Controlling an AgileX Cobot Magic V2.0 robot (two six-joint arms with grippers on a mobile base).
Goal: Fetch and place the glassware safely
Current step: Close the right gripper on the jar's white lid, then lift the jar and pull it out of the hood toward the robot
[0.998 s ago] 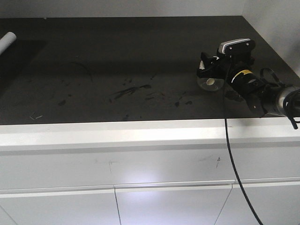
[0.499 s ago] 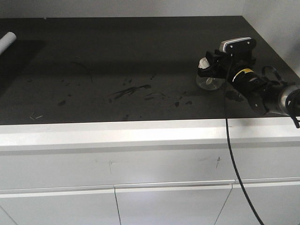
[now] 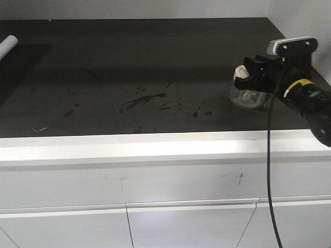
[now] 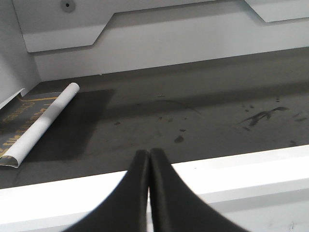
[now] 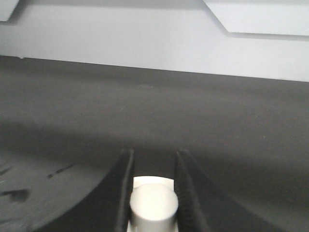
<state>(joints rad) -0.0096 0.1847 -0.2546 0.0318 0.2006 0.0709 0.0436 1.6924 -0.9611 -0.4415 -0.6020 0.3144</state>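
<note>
At the far left a tube (image 3: 8,45) lies on the surface (image 3: 155,57); the left end effector (image 4: 148,193) is clenched on nothing. At the right, the right end effector (image 3: 247,78) grasps the jar (image 3: 248,97) by its lid knob (image 5: 153,205), seemingly just off the surface: a carry, I'd say, needing a slow, level move next.

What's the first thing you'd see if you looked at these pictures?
The little glass jar, gripped at its white lid by the right gripper, at the right end of the dark counter. Then the white rolled tube lying far left, and smudges mid-counter.
</note>
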